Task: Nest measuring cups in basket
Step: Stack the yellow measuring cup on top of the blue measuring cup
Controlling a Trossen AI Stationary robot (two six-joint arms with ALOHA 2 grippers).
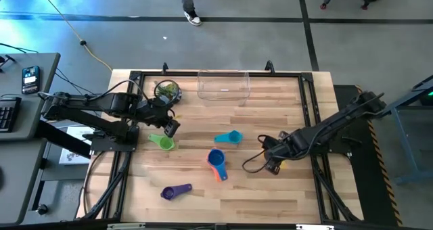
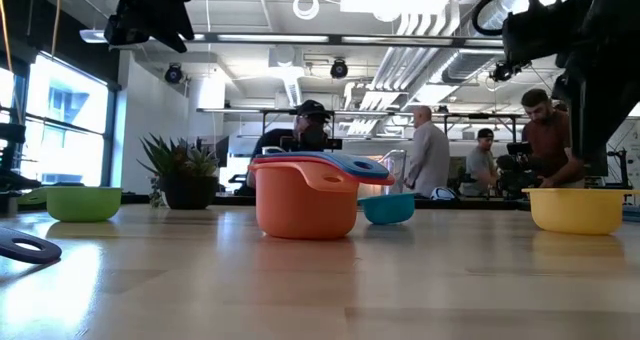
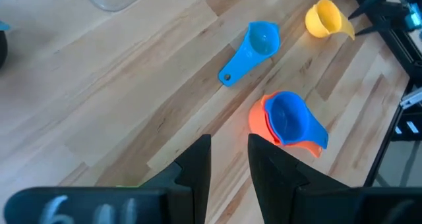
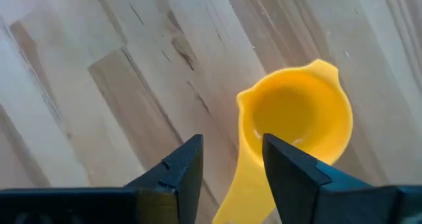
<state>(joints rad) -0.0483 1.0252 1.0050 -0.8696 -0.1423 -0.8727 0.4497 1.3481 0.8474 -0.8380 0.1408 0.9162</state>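
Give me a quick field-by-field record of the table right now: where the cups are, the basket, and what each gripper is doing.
basket: clear, far edge of table, no cups inside
blue cup: nested in orange cup, mid-table
teal-blue cup: loose, beyond the stack
green cup: under left gripper
purple cup: near front edge
yellow cup: on table, under right gripper, open
left gripper: open, holding nothing
plant: beside basket

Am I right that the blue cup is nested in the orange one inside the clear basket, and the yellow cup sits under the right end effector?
Not quite. The blue cup is nested in the orange cup, but on the bare table, not inside the basket, as the high view shows. The yellow cup does sit under the right end effector.
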